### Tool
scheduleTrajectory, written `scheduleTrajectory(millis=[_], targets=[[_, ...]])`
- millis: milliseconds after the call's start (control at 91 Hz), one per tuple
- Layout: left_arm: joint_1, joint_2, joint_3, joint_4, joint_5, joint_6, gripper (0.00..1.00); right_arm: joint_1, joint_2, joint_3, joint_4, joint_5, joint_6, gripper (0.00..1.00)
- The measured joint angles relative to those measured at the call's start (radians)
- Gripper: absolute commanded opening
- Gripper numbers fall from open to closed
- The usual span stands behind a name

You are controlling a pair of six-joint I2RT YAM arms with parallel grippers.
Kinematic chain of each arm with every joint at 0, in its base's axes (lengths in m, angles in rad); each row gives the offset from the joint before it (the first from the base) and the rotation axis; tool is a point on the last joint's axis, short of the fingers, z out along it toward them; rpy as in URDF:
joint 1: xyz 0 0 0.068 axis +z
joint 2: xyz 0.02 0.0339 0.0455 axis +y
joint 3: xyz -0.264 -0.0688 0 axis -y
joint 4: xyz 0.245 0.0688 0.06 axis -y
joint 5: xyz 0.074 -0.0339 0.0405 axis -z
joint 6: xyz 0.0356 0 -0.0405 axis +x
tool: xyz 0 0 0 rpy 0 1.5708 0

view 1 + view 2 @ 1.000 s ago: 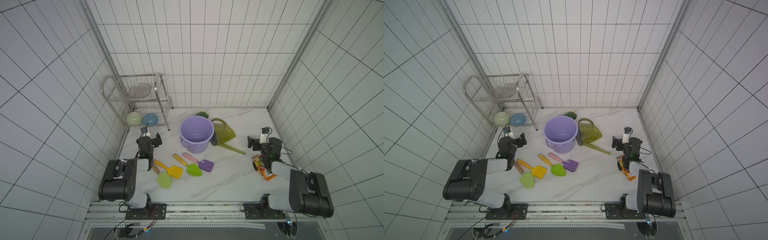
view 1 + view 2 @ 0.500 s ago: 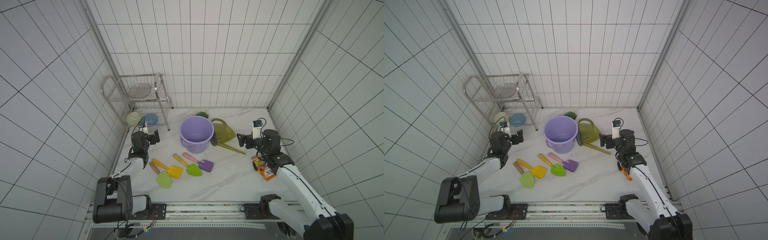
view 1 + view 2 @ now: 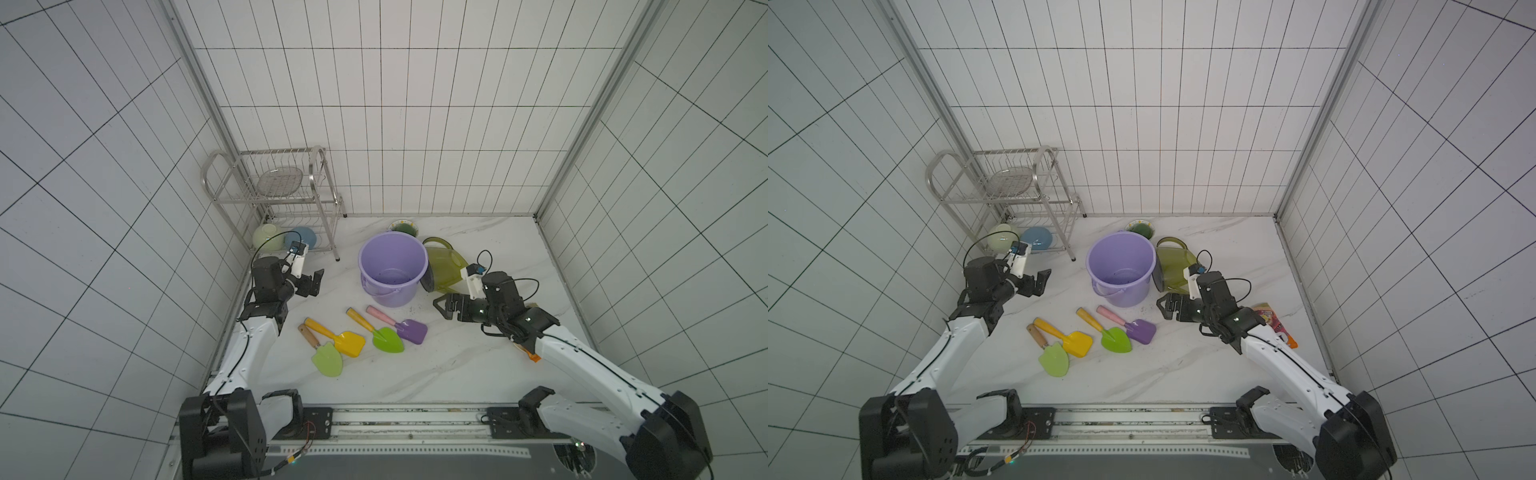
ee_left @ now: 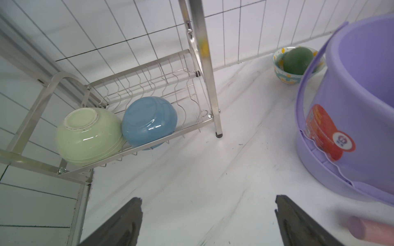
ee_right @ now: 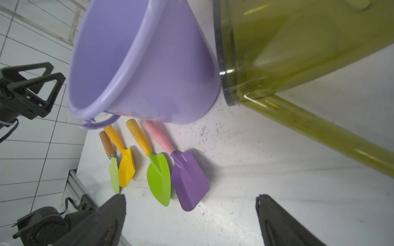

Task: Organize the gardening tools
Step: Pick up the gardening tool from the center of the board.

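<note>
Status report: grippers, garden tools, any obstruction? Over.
Left gripper, right gripper open, empty. Purple trowel, green trowel, yellow trowel, pale-green trowel: plastic, flat on marble table, untouched. Translucent olive watering can beside lilac plastic bucket, spout near right gripper.

A lilac plastic bucket (image 5: pixel 174 85) has smooth, softly glossy walls. The translucent olive-green plastic watering can (image 5: pixel 287 53) is smooth and shiny. The purple trowel with a pink handle (image 5: pixel 189 181), the green trowel with an orange handle (image 5: pixel 159 176) and the yellow trowel (image 5: pixel 126 168) have glossy blades and matt handles. The pale green trowel (image 5: pixel 114 172) has a brown wooden handle with a shiny metal collar. The white marble-look tabletop (image 5: pixel 255 170) is smooth, faintly sheened, flecked with dark grit. The wire rack (image 4: pixel 203 64) is polished steel; its pale green bowl (image 4: pixel 87 136) and blue bowl (image 4: pixel 149 121) are glossy like glazed ceramic.
</note>
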Motion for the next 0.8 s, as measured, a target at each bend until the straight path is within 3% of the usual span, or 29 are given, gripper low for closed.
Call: scheduleTrajectory(millis=[66, 374, 528, 803], targets=[[0.0, 0.0, 0.019, -0.069, 0.042, 0.064, 0.98, 0.034, 0.04, -0.032, 0.047, -0.02, 0.062, 1.0], [-0.019, 0.0, 0.05, -0.308, 0.148, 0.3, 0.98, 0.102, 0.199, -0.19, 0.326, -0.043, 0.318, 0.66], [-0.039, 0.001, 0.05, -0.347, 0.154, 0.345, 0.98, 0.14, 0.285, -0.204, 0.435, -0.039, 0.384, 0.53], [-0.055, 0.009, 0.05, -0.366, 0.155, 0.373, 0.98, 0.165, 0.383, -0.205, 0.565, -0.03, 0.429, 0.39]])
